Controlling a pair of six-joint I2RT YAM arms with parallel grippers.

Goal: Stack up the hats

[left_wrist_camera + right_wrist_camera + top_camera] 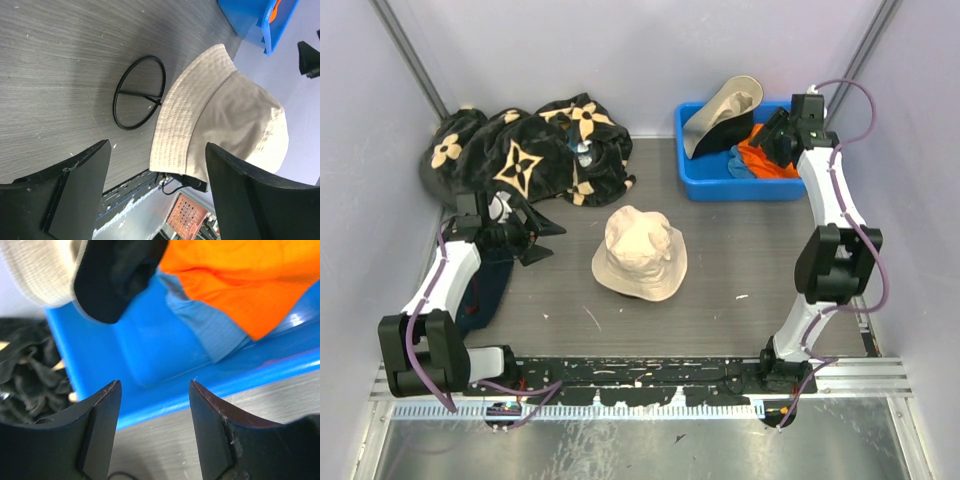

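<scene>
**Top view.** We record a beige hat (640, 255) lying crown-up at the middle of the table (750, 275), apart from both arms. At the far right, a blue bin (720, 188) holds a cream hat (725, 105) propped on edge. The bin also holds an orange hat (767, 160) and a light blue hat (740, 166). The left gripper (542, 240) hangs left of the beige hat, fingers spread and empty. The right gripper (775, 135) is over the bin's right side. A black flowered cloth (530, 150) is heaped at the far left (a dark garment (492, 285) lies under the left arm).

**Left wrist.** Both fingers (75, 195) stand wide apart with nothing between them. The beige hat lies beyond them, beside a black wire ring (118, 95).

**Right wrist.** The fingers (100, 425) are parted, gripping nothing. Past them we see the bin wall, with the orange hat lying over the light blue one. The cream hat's black underside shows.
</scene>
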